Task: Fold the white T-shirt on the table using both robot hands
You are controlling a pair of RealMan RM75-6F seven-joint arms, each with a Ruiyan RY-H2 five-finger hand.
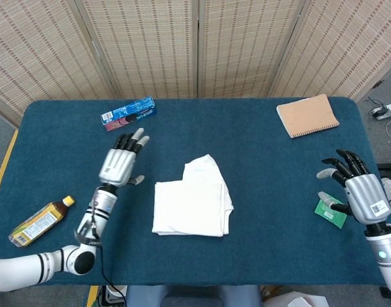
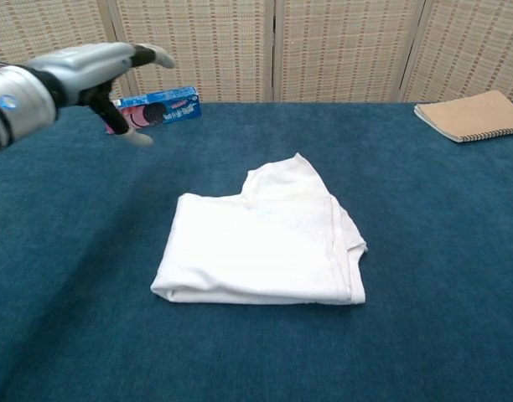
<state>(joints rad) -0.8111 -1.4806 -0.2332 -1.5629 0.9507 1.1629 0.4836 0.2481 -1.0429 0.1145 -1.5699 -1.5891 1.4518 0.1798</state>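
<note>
Head view showed the white T-shirt [image 1: 193,201] lying folded into a rough rectangle near the middle of the table [image 1: 259,166], with one loose flap poking out past its far edge. That flap looked like the weak spot: judged from its lie, it could spring open or drag the top layer askew if a hand caught it while reaching in, and the uneven right edge might slide apart under a sideways brush.

The left hand [image 1: 121,164] hung above the table well to the left of the shirt, palm down, fingers [image 1: 134,142] spread and pointing toward the blue snack box [image 1: 128,113], holding nothing. The right hand [image 1: 355,189] was held level near the table's right edge, fingers apart and empty, just beside a small green packet [image 1: 330,211]; whether it touched the packet could not be told from this angle. Neither hand touched the shirt.
</note>
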